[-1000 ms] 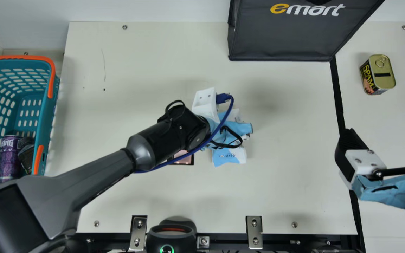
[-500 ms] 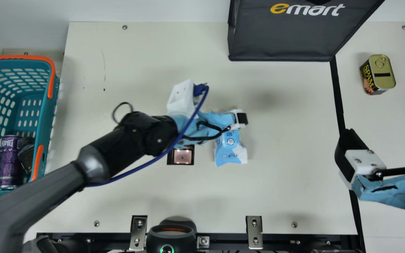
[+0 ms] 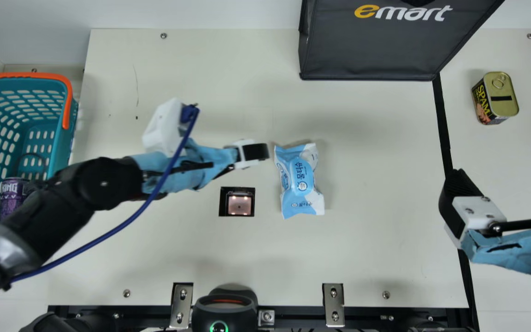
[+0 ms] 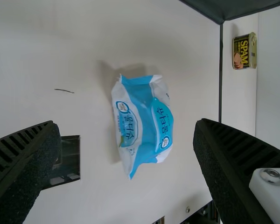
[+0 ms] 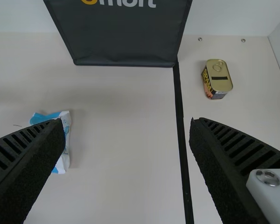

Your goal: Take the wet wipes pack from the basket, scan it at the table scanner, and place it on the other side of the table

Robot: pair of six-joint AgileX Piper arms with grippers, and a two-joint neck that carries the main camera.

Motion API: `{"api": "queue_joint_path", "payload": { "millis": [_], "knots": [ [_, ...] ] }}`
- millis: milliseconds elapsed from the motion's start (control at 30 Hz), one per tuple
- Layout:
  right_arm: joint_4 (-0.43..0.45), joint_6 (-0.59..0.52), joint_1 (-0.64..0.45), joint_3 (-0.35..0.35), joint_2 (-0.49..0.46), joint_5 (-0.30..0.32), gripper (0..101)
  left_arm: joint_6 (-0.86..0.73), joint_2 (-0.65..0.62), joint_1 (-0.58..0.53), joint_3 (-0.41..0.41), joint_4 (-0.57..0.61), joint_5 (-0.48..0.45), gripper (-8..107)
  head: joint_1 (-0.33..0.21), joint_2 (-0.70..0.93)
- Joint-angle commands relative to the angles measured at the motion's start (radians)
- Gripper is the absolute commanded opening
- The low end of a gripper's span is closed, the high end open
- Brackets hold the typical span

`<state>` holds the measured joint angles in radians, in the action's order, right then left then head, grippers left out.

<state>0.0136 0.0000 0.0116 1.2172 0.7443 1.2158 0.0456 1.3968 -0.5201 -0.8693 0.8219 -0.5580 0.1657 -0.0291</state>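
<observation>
Ok, so up close on the counter (image 3: 367,258) I've got the table scanner (image 3: 239,203), wet wipes pack (image 3: 298,179) lying just right of it. Right gripper (image 3: 504,180): jaws wide open. Left gripper (image 3: 252,153), near the pack: jaws open too. Farther back, tin (image 3: 504,94), then dark bag (image 3: 369,46).

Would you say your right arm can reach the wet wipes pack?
Probably yes: the right gripper hangs open, with nothing visible between it and the wet wipes pack, though the left gripper, near the pack, might crowd it.
</observation>
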Motion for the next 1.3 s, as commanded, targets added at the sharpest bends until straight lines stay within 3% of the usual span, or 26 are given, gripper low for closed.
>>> {"api": "queue_joint_path", "payload": {
  "millis": [0,267,600,933,1267],
  "knots": [
    [0.000,0.000,0.000,0.000,0.000,0.000,95,-0.115,-0.046,0.073,0.021,0.021,-0.032,90,-0.027,0.002],
    [0.000,0.000,0.000,0.000,0.000,0.000,95,-0.284,-0.169,0.272,0.068,0.005,-0.153,90,-0.027,0.002],
    [0.000,0.000,0.000,0.000,0.000,-0.001,95,-0.304,-0.287,0.441,0.033,-0.232,-0.294,90,-0.027,0.002],
    [0.000,0.000,0.000,0.000,0.000,-0.001,95,-0.226,-0.397,0.469,-0.067,-0.472,-0.465,90,-0.027,0.002],
    [0.000,0.000,0.000,0.000,0.000,-0.001,95,-0.206,-0.478,0.461,-0.188,-0.556,-0.631,90,-0.027,0.002]
  ]
}}
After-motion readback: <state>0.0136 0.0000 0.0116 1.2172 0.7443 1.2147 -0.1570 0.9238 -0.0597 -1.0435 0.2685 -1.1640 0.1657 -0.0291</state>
